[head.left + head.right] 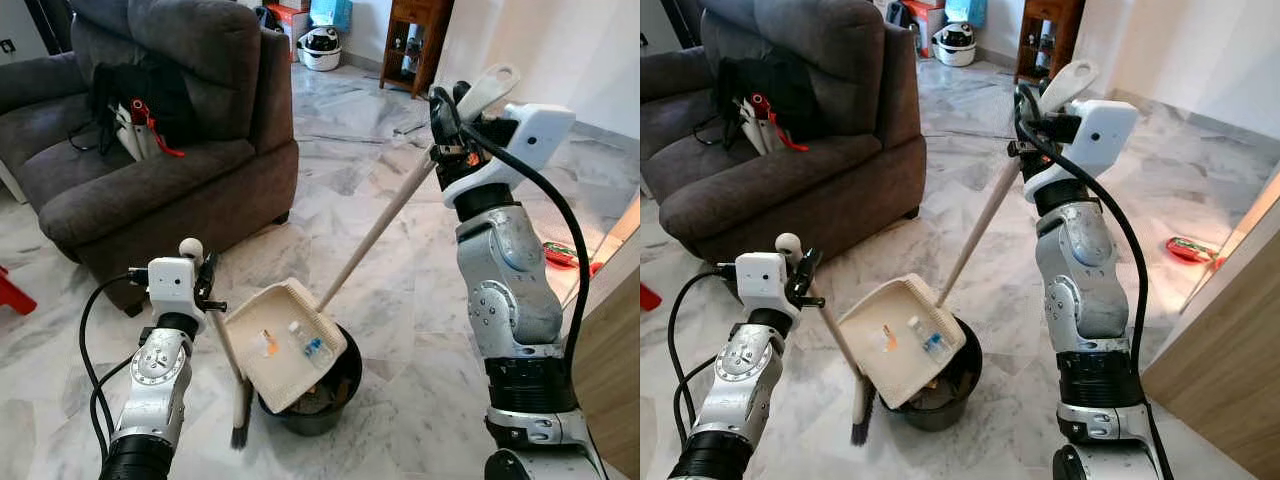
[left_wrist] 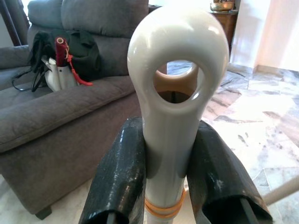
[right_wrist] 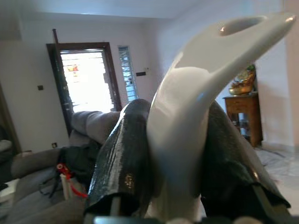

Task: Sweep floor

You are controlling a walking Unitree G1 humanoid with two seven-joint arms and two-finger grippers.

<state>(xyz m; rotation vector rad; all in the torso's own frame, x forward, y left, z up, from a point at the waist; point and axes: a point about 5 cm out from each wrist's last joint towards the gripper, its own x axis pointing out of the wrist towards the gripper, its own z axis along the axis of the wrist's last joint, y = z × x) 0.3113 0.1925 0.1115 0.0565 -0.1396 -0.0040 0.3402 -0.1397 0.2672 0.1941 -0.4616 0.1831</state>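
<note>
One round black bin (image 1: 318, 405) stood on the glossy veined marble floor (image 1: 400, 300). Over it tilted a cream plastic dustpan (image 1: 285, 340), holding a small clear bottle and a scrap, its long pale pole rising from the bin to the right gripper (image 3: 180, 154), whose two black fingers were clamped on the looped handle. Beside the bin, the left gripper (image 2: 170, 182) pinched a short broom (image 1: 232, 375)'s ring-ended white handle. The bin's contents were hard to make out.
</note>
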